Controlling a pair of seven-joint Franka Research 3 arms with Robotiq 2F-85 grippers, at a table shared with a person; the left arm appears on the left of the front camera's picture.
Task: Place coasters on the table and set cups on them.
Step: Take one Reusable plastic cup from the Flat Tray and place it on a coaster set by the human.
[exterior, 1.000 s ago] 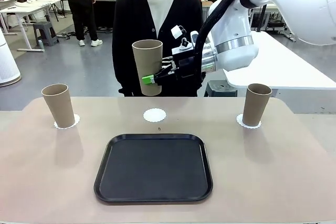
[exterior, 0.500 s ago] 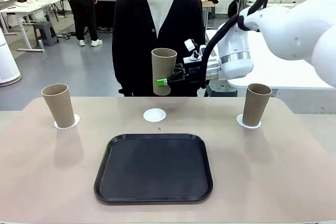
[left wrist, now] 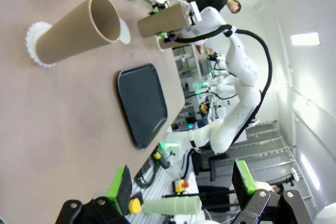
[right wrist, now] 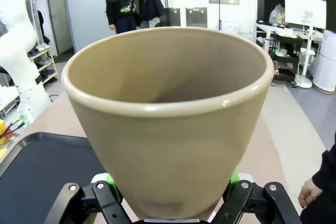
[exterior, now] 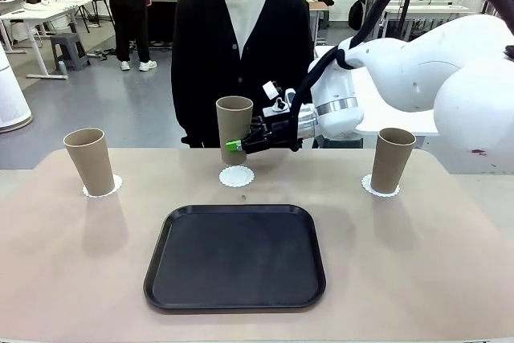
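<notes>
Cups: 3 tan tumblers; 2 done, 1 left.
Front view: left cup (exterior: pixel 89 161) on left coaster (exterior: pixel 104 187), right cup (exterior: pixel 392 160) on right coaster (exterior: pixel 379 188). Third cup (exterior: pixel 234 126) upright in right gripper (exterior: pixel 241 141), jaws clamped on it, just above middle coaster (exterior: pixel 237 176) at far edge of table (exterior: pixel 72 263). Black tray (exterior: pixel 235 256) near side. Person (exterior: pixel 241 46) stands far side.
Left wrist view: left gripper (left wrist: pixel 181 184) jaws wide, holding nothing; a cup (left wrist: pixel 79 30) on coaster ahead.
Right wrist view: cup's (right wrist: pixel 170 124) base between the pads; right gripper (right wrist: pixel 170 195).
Left to do: lower, release.
</notes>
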